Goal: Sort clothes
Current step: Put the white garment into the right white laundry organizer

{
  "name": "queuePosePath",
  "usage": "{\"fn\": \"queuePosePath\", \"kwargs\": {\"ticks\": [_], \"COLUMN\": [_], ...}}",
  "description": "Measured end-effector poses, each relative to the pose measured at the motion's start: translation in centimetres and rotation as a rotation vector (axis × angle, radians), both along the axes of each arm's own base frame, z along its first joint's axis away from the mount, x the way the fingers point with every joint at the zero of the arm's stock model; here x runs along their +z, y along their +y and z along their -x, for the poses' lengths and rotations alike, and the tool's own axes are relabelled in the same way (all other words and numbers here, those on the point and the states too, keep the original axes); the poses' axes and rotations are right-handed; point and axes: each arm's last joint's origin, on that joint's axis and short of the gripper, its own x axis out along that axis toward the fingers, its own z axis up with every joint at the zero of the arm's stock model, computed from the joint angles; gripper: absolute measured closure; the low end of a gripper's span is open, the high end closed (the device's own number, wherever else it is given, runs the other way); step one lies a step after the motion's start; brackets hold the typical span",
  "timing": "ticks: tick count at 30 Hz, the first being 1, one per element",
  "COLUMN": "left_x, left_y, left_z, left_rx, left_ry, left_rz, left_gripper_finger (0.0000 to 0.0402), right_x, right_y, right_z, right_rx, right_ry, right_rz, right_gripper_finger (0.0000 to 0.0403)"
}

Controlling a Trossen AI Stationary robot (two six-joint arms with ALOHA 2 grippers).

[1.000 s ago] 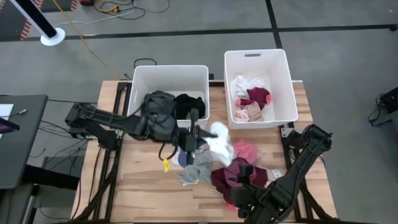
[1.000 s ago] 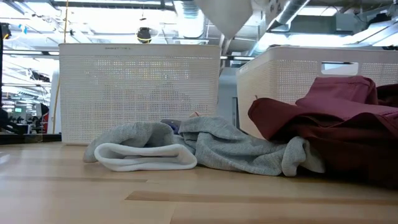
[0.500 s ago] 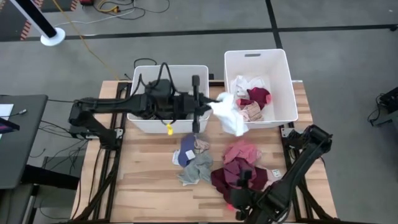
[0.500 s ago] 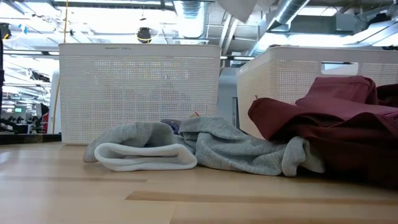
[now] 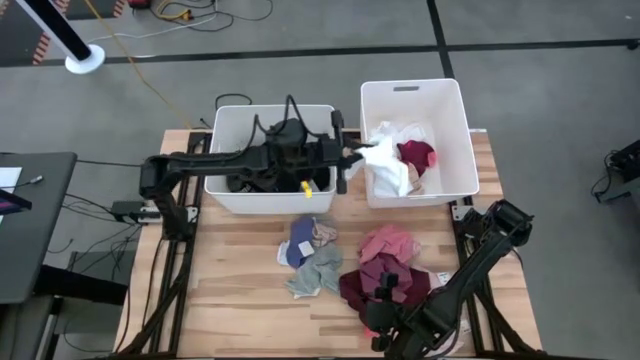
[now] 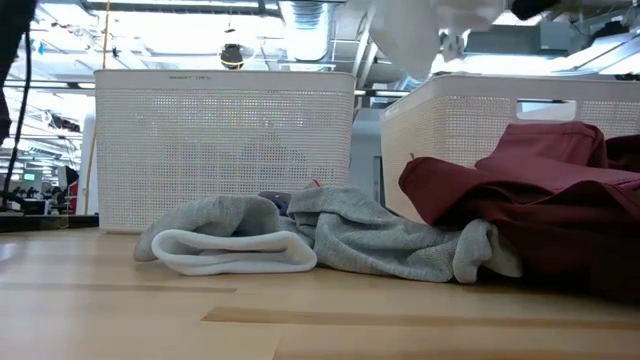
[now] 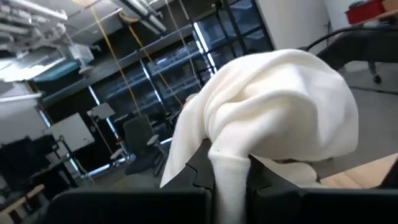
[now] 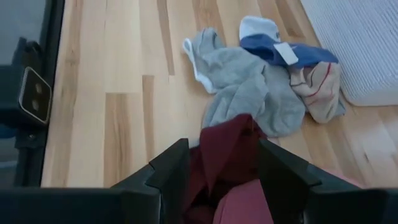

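Pale wooden table – grey floor around. Left gripper pinches a soft white cloth over the right white plastic bin; right gripper hovers part open over a maroon garment.

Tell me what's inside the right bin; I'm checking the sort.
The right bin holds a maroon garment, white clothes and something pinkish; the carried white garment covers part.

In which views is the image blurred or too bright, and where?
Low view: ceiling lights blow out the top, and the white garment there is smeared. Left wrist view: the white garment is sharp, the room behind soft. High view: even light, no glare.
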Motion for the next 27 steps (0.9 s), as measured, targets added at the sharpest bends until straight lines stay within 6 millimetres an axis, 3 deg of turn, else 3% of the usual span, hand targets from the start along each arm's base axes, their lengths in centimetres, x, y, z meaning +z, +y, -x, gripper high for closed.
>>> {"fn": "queuePosePath", "kwargs": {"ticks": [6, 11, 17, 27], "left_x": [-1.0, -0.3, 2.0, 6.5], "left_y": [1.5, 1.4, 1.4, 2.0], "left_z": [-2.3, -2.7, -2.0, 1.6], "left_rx": [-0.041, -0.092, -0.125, -0.084], "left_ry": [0.047, 0.116, 0.208, 0.374], "left_rz": [0.049, 0.043, 0.039, -0.02], "left_gripper_finger": [0.0391, 0.039, 0.039, 0.039], "right_x": [-0.6, -0.5, 0.1, 3.9], "right_y": [-0.1, -0.7, -1.7, -3.7], "right_z": [0.1, 0.3, 0.8, 2.2], "right_rx": [-0.013, -0.088, -0.162, -0.295], "right_ry": [-0.013, -0.076, -0.157, -0.321], "right_rz": [0.009, 0.094, 0.252, 0.439], "right_gripper_finger": [0.0205, 0.0205, 0.0205, 0.0205]}}
